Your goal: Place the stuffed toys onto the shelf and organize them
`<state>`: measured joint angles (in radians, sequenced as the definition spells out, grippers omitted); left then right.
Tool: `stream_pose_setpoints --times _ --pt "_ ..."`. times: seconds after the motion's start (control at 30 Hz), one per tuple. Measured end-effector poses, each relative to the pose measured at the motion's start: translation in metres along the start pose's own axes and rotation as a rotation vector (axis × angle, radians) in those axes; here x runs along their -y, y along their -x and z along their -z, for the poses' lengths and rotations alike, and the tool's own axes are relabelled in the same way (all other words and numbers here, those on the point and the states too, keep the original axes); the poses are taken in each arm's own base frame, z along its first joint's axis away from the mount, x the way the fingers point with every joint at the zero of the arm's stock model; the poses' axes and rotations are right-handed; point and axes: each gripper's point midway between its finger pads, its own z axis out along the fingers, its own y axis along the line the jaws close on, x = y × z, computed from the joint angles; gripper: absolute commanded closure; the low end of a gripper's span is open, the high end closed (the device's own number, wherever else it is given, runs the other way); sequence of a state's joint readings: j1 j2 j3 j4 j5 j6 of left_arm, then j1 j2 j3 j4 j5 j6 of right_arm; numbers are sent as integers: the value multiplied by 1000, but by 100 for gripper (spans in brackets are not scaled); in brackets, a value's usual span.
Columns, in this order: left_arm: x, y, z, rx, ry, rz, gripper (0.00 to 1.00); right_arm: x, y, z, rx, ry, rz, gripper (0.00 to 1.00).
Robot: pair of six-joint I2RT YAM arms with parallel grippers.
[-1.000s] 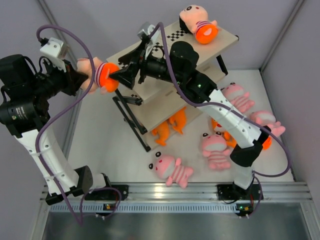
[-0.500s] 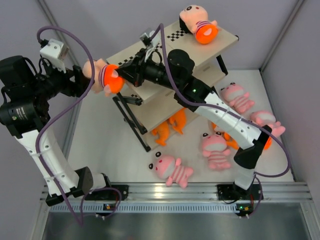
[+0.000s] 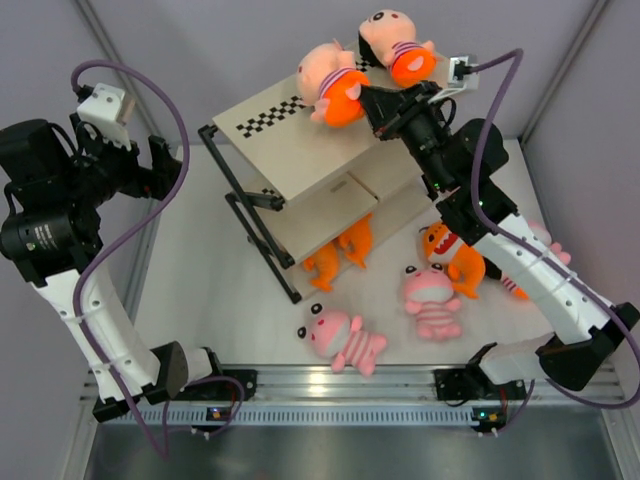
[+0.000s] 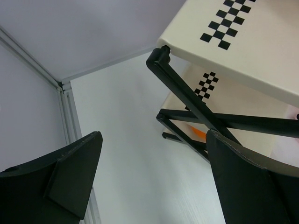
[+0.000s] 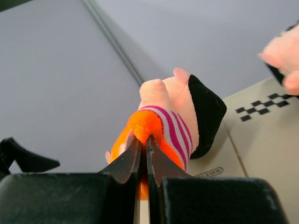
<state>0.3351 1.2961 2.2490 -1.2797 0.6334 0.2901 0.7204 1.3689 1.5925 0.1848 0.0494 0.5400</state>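
White tabletop (image 3: 200,260) and pale grey walls are framing the scene, with the shelf (image 3: 300,150) standing toward the far side. The right gripper (image 3: 372,103) is reaching over the top board and pinching a black-haired doll (image 3: 330,85) by its orange bottom. The jaws are squeezing nearly together on the plush, as the right wrist view is showing (image 5: 144,149). That doll (image 5: 173,116) is hanging over the board's far edge, near the checkerboard strip; whether it is touching the wood cannot be told. A second doll (image 3: 395,45) is lying just beside it on the same board.

The left gripper (image 3: 165,165) is hovering well apart from the shelf, off its left corner, with its jaws standing wide and holding nothing (image 4: 154,172).

Down on the tabletop, two pink striped animals (image 3: 345,340) (image 3: 432,298) are lying near the front, an orange toothy creature (image 3: 455,255) is sitting beside the right arm, and another orange one (image 3: 340,250) is lying partly under the lowest board.
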Motion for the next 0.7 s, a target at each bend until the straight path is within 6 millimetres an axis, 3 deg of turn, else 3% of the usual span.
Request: stream_pose_setpoints --times 0.1,0.27,0.43,0.53,0.67,0.7 --pt "-1 -4 -2 -12 0 8 2 22 11 9 65 -81 -31 100" --pt "-2 -9 -5 -25 -4 15 2 50 -14 11 54 -170 -76 100" --pt "-4 -14 -7 -39 -2 15 2 61 -25 5 43 -197 -104 100" --pt "-5 -17 -7 -47 1 9 2 69 -25 4 45 -212 -109 83" --pt "-5 -20 -8 -55 2 9 2 73 -22 5 38 -225 -91 46" --pt "-5 -20 -8 -55 1 8 2 72 -19 5 36 -223 -82 41"
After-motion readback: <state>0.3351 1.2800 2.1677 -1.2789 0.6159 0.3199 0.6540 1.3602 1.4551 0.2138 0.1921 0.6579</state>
